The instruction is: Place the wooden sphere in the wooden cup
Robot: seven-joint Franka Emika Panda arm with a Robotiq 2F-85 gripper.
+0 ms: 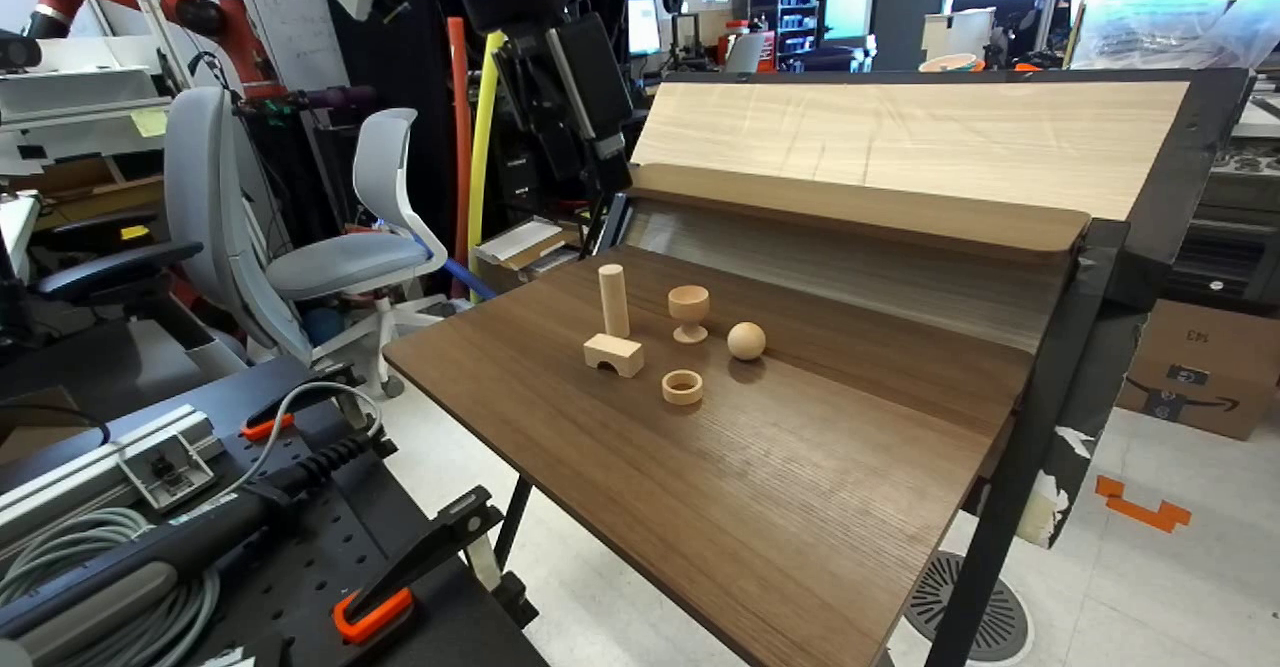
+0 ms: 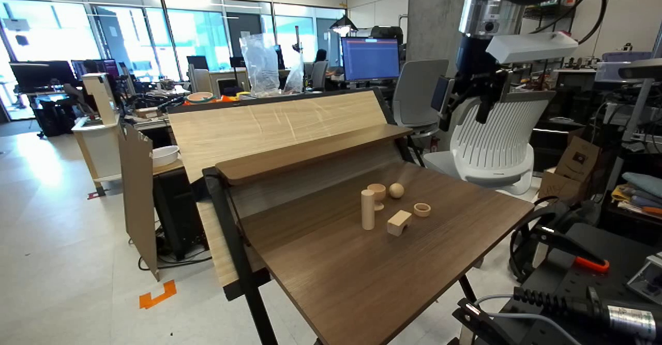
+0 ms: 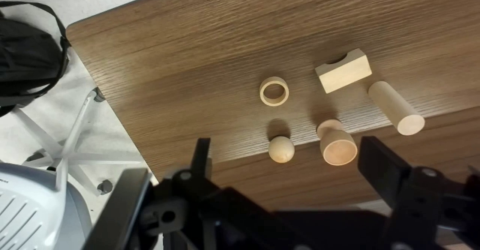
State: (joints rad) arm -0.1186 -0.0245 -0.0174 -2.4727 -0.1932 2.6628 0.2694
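The wooden sphere [image 1: 746, 341] is a plain light-tan ball resting on the brown desk; it also shows in an exterior view [image 2: 396, 190] and in the wrist view [image 3: 281, 149]. The wooden cup [image 1: 689, 309] stands upright beside it, hollow on top with a narrow stem and round foot. The cup also shows in an exterior view [image 2: 378, 194], partly behind a peg, and in the wrist view [image 3: 339, 149]. The cup and sphere are apart. My gripper [image 2: 463, 121] is open and empty, high above the desk; its spread fingers show in the wrist view [image 3: 286, 140].
A wooden ring [image 3: 274, 91], an arched block [image 3: 344, 71] and an upright cylinder peg [image 3: 396, 107] stand close to the cup and sphere on the desk [image 1: 800, 507]. A raised shelf [image 1: 850, 202] runs along the desk's back. Chairs stand beyond the desk's side.
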